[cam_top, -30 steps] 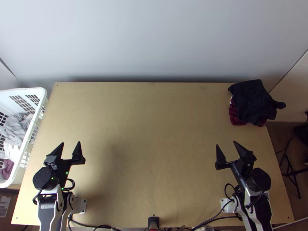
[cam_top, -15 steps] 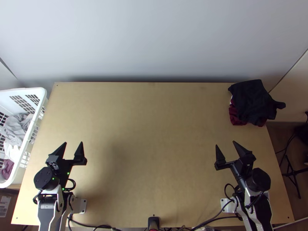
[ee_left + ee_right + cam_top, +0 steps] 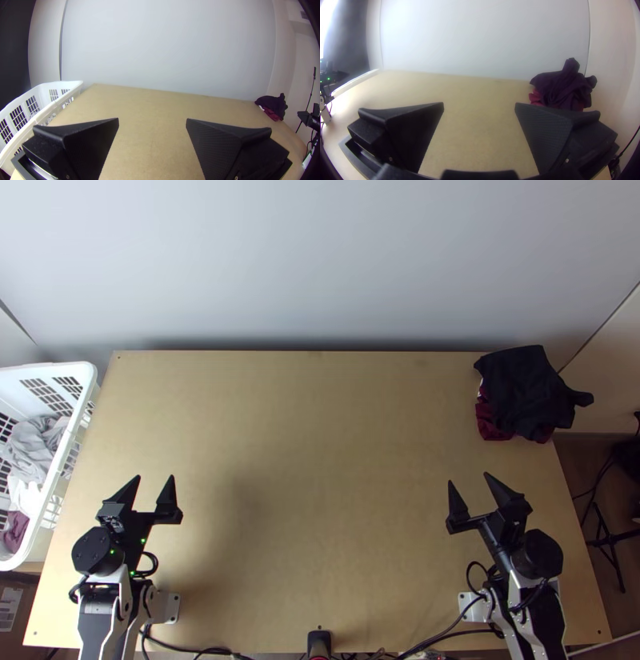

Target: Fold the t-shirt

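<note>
Which cloth is the t-shirt I cannot tell. Dark cloth (image 3: pixel 524 388) lies bunched over maroon cloth (image 3: pixel 492 422) at the tabletop's (image 3: pixel 320 460) far right corner, a tip pointing right past the edge; its long axis is unclear. More cloth (image 3: pixel 34 448) lies in the basket (image 3: pixel 86 374), left. Left gripper (image 3: pixel 154 478) and right gripper (image 3: pixel 468 478) have fingers apart, pointing to the far side.

Basket (image 3: pixel 64 462) (clothes (image 3: pixel 34 448) inside) stands left, cloth pile (image 3: pixel 524 390) back right.
</note>
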